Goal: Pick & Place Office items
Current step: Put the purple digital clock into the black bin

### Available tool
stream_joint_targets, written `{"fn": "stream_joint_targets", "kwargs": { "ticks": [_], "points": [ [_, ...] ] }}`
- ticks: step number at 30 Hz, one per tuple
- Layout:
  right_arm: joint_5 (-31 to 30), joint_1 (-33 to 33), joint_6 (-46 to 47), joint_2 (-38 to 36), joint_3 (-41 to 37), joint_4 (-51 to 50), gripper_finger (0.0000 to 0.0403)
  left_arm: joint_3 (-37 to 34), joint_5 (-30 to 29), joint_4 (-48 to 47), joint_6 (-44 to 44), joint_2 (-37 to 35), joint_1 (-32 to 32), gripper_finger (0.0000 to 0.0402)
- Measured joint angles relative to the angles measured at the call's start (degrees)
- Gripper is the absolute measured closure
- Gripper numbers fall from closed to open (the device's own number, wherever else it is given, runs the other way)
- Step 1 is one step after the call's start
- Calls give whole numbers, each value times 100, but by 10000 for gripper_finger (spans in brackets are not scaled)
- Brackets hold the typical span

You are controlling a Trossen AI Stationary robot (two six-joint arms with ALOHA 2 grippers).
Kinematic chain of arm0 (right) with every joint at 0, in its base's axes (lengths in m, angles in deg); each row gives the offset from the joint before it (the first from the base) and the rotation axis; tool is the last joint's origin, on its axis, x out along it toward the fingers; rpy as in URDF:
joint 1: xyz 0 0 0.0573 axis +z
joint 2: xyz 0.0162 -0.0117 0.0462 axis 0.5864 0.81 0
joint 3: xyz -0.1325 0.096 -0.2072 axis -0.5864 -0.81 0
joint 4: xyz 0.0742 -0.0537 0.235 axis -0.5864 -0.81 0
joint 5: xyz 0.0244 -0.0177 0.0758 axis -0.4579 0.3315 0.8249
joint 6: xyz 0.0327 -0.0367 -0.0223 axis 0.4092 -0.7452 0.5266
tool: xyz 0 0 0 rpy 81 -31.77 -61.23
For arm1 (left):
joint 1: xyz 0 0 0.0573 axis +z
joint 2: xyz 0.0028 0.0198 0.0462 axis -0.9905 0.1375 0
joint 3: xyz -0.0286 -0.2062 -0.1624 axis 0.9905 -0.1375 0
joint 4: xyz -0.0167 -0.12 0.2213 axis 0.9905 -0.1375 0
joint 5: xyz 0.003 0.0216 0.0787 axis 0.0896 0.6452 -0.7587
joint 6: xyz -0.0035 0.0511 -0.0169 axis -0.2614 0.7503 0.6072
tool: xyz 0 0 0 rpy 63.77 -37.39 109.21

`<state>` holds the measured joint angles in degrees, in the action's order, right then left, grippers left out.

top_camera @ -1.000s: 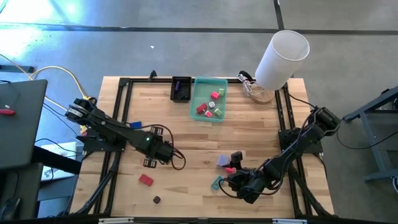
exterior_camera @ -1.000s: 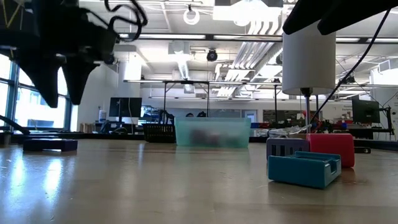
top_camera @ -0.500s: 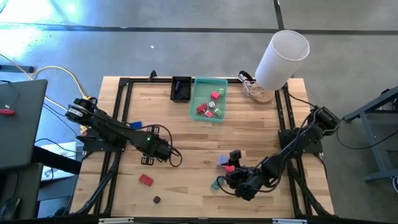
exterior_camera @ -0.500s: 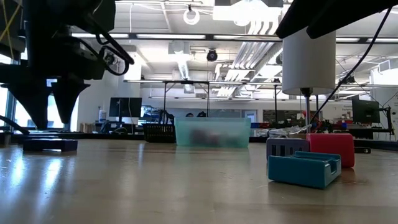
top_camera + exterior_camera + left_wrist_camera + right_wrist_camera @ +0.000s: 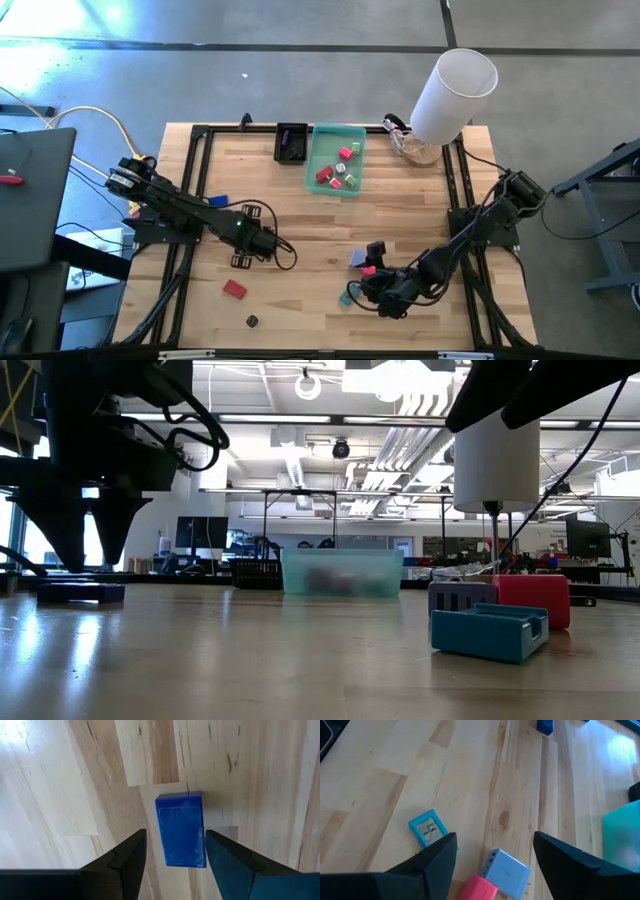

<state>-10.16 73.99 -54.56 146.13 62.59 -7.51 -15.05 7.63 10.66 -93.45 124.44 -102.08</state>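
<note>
A blue block (image 5: 181,830) lies flat on the wooden table. My left gripper (image 5: 175,833) points down over it, open, one finger on either side of the block and a little above it (image 5: 85,560); in the high view the gripper (image 5: 242,257) hides the block. My right gripper (image 5: 495,836) hangs open near the table's front right (image 5: 375,288), over a teal piece (image 5: 427,827), a lavender piece (image 5: 507,868) and a pink piece (image 5: 480,888), touching none. All three rest on the table.
A translucent green tray (image 5: 352,135) with several small pieces stands at the far middle, with a small black tray (image 5: 291,142) beside it. A big white cylinder (image 5: 455,92) stands at the far right. A red block (image 5: 234,289) and a small black piece (image 5: 252,321) lie near the front left.
My left gripper has come down toward the blue block, still open and pointing down; its fingertips now hang just above the table.
</note>
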Motion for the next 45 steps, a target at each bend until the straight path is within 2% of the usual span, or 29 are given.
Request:
{"fn": "stream_joint_targets", "kwargs": {
  "ticks": [8,24,45],
  "points": [
    [0,0,-1,-2,0,0,151,-93,40,64,-96,0,0,209],
    [15,0,0,-2,0,44,151,-770,148,746,-153,-9,0,209],
    [11,0,-2,-2,0,46,151,-796,153,846,-146,-7,-2,209]
  ]
}}
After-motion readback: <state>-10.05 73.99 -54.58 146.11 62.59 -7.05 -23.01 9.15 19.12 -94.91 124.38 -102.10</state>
